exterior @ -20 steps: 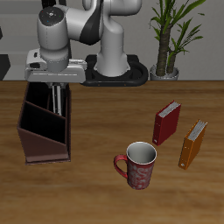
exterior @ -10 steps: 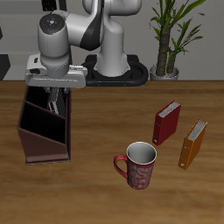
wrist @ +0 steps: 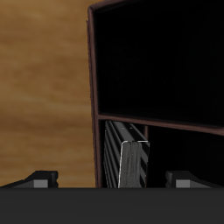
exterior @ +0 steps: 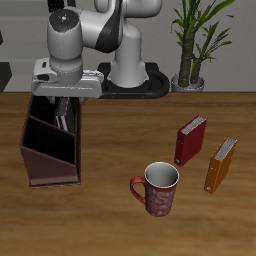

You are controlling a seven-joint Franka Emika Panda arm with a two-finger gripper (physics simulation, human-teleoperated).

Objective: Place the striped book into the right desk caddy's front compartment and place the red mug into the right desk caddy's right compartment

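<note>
The right desk caddy [exterior: 48, 160] is a dark reddish-brown box near the table's side edge. My gripper [exterior: 66, 112] hangs just above its back part, fingers spread wide and holding nothing. In the wrist view the two fingertips [wrist: 39, 179] stand far apart. Between them, lower down, the striped book [wrist: 131, 164] stands on edge inside a narrow section of the caddy [wrist: 93, 79]. In the exterior view the book is mostly hidden by the gripper and the caddy walls. The red mug [exterior: 158, 188] stands upright on the table near the front edge, well away from the gripper.
A red book [exterior: 189, 140] and an orange book [exterior: 220, 164] stand upright beyond the mug, on the side away from the caddy. The robot's base [exterior: 130, 70] and a potted plant [exterior: 195, 45] are at the table's back.
My gripper has risen a little out of the caddy and shifted slightly toward the table's middle. The striped book stays in the caddy. The mug and other books have not moved.
</note>
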